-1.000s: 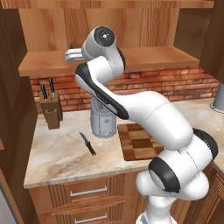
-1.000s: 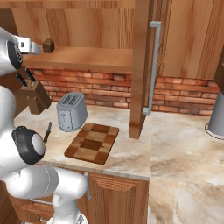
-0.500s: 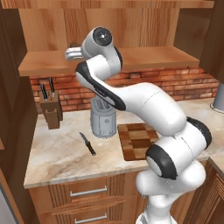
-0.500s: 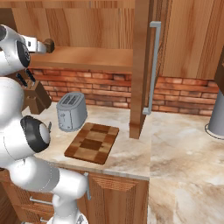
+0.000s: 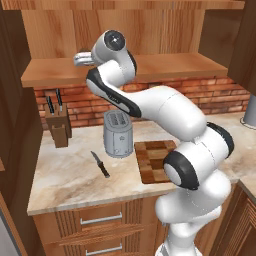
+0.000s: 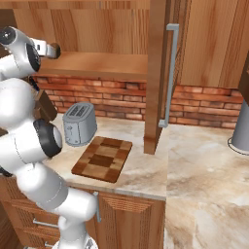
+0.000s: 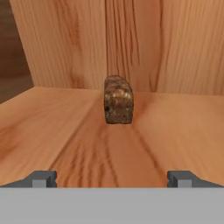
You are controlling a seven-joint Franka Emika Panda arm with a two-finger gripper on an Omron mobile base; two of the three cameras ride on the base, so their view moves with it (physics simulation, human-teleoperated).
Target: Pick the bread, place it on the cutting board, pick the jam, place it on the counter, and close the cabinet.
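Note:
The bread, a small dark brown rough loaf chunk, stands on the wooden shelf of the open cabinet, close to the back wall. My gripper faces it from a short way off, open, with nothing between its fingers; the bread lies ahead of the tips, centred between them. The hand hovers at the shelf's left end. The patchwork cutting board lies on the beige marbled counter below. The jam is out of view.
A grey toaster stands just left of the board. A knife and a knife block are further left. The open cabinet door with its grey handle juts out. A grey vessel stands at the right.
The arm's elbow and lower links have swung round while the hand stayed at the shelf's left end. The jaws stay open.

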